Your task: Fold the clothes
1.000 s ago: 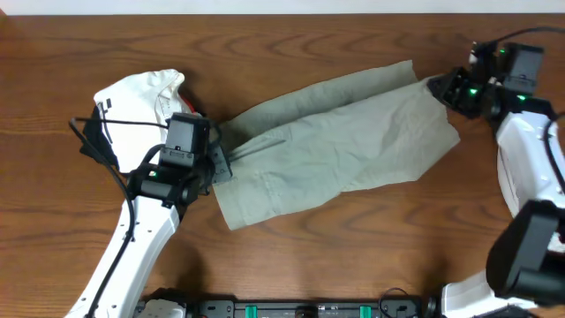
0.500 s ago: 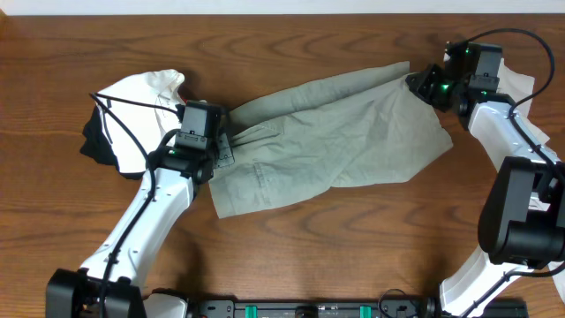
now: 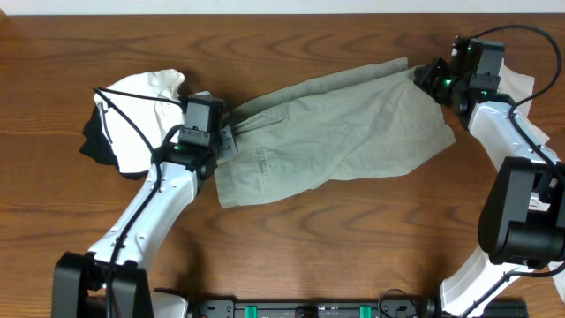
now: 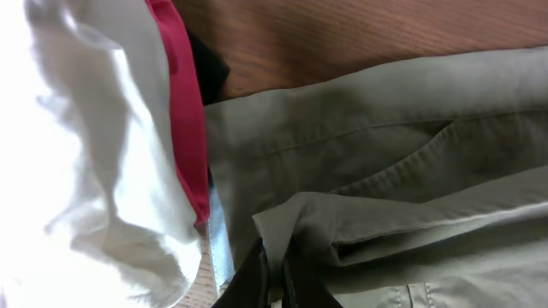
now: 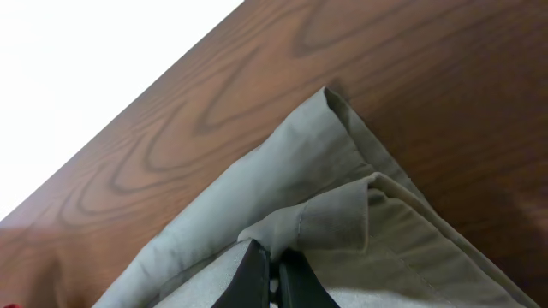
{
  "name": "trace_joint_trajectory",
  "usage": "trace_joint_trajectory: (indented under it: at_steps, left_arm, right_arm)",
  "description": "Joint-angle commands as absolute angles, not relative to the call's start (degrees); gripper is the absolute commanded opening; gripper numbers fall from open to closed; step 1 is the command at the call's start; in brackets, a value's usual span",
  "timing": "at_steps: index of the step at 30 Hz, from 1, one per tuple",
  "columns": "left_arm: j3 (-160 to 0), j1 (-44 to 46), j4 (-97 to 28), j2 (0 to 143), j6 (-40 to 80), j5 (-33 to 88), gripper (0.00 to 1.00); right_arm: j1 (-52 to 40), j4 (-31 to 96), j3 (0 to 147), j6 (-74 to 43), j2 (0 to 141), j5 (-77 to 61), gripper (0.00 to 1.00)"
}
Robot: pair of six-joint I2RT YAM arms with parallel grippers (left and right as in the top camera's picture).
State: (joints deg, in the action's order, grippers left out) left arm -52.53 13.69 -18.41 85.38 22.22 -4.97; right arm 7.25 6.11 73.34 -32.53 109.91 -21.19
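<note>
Folding is under way: the trousers' front half is being drawn over the back half. The left jaws are pinched tight on the waist end, and the right jaws on the leg end, near the back edge. A white bundle (image 3: 132, 115) crowds the waist, with more room in front.

Counted one desk (image 3: 309, 256), and on it one pair of khaki-green trousers (image 3: 335, 132), one bundle (image 3: 141, 106) at the left end and one pale garment (image 3: 527, 86) at the far right edge, so three lots of cloth in all. The bundle showed three colours, one white, one black patch (image 3: 93, 141) and one red strip (image 4: 184, 111); how many separate garments that made could not be told. Two arms were noted, the left arm (image 3: 150, 212) and the right arm (image 3: 512, 132), each ending in one pincer, namely the left pincer (image 4: 274, 275) and the right pincer (image 5: 272, 269), with two fingers apiece.
</note>
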Motion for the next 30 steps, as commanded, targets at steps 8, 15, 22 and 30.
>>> trace_joint_trajectory:
  at_steps: [8, 15, 22, 30]
  left_arm:
    - [-53.71, 13.39, -17.47, 90.74, 21.5, -11.25, 0.06]
    - [-53.71, 13.28, -18.11, 90.61, 21.69, -13.21, 0.06]
    - [-53.71, 13.19, -18.09, 90.56, 24.27, -15.97, 0.06]
    - [-56.34, 13.17, -20.45, 86.96, 24.21, -15.99, 0.9]
  right_arm:
    - [7.09, 5.39, 74.08, -33.36, 110.0, -18.17, 0.01]
    - [7.05, 4.45, 74.08, -33.41, 112.36, -18.2, 0.01]
    - [6.83, 2.42, 74.11, -33.39, 114.78, -19.92, 0.04]
    - [9.34, -3.81, 74.81, -32.36, 114.34, -29.61, 0.75]
